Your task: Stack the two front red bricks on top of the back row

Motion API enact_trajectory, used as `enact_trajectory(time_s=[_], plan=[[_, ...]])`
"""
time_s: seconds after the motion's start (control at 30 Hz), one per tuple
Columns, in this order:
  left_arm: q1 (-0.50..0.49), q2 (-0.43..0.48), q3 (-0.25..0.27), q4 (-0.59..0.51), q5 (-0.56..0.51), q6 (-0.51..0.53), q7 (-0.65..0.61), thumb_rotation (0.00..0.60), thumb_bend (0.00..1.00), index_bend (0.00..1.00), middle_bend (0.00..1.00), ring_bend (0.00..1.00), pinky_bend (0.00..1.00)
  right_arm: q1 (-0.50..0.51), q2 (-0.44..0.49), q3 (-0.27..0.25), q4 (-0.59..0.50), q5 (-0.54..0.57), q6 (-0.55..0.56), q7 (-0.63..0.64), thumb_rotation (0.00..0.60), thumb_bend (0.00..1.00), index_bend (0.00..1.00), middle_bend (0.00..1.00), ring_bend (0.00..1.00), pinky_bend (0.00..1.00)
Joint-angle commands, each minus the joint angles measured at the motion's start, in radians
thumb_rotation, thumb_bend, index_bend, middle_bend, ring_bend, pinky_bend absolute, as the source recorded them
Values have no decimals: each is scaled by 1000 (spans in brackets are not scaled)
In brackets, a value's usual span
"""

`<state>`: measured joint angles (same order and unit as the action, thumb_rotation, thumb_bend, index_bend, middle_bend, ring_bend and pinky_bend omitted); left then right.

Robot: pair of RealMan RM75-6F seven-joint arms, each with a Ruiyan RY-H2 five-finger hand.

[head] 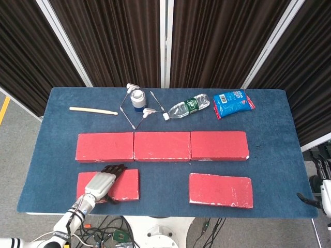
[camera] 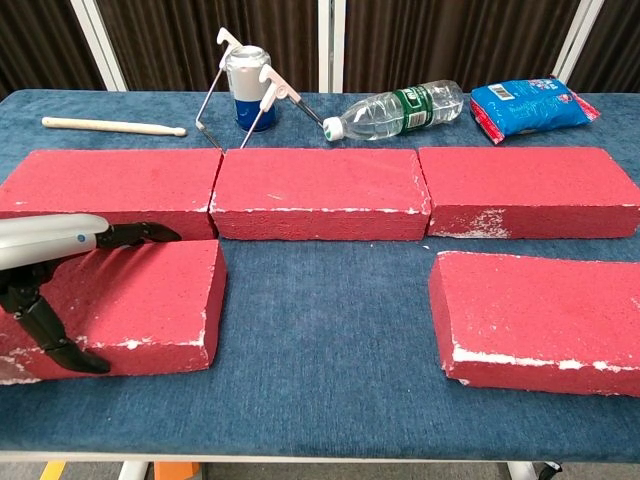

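Note:
Three red bricks form the back row (head: 162, 146) (camera: 315, 190) end to end across the blue table. In front of it lie the front left brick (head: 126, 185) (camera: 150, 290) and the front right brick (head: 221, 189) (camera: 540, 310). My left hand (head: 101, 182) (camera: 60, 245) grips the front left brick, with dark fingers reaching over its top to the far edge and the thumb against its near face. My right hand (head: 323, 194) shows only as a sliver off the table's right edge, so its pose is unclear.
Along the back of the table (head: 269, 139) lie a wooden stick (head: 93, 110), a can (head: 137, 98) with white-tipped wire tools leaning on it, a plastic bottle (head: 187, 107) on its side, and a blue packet (head: 233, 103).

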<state>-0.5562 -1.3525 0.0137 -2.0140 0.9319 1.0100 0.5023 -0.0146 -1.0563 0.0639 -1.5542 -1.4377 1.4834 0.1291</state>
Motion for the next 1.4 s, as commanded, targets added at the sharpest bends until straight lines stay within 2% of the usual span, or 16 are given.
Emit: enact_trajectory(time_s=[0.03,0.3,0.6,1.0,1.17,1.4], plan=[[-3,2,4,-1,4,-1,-9,600,0,7,31,47,0,0,0,0,0,0,0,0,600,0,0,0,0,0],[-14,4,15,1,-2,-2,-15,600,0,7,114,157,0,1,0,1,1,3,-3,2,600,0,0,0,0,0],[-22,12,22,-17,3,5,-25,600,12,18,149,229,0,0,1,2,1,4,-2,3,600,0,0,0,0,0],[1,70,37,-112,126,69,-39,600,19,26,155,238,0,-1,6,5,-6,3,6,0,600,1,0,0,0,0],[-26,149,-7,-160,118,73,-38,600,18,36,155,238,0,-5,14,9,-13,2,18,-1,600,1,0,0,0,0],[-123,201,-121,-143,16,19,-45,600,19,41,155,238,0,-8,21,14,-14,8,22,3,600,1,0,0,0,0]])
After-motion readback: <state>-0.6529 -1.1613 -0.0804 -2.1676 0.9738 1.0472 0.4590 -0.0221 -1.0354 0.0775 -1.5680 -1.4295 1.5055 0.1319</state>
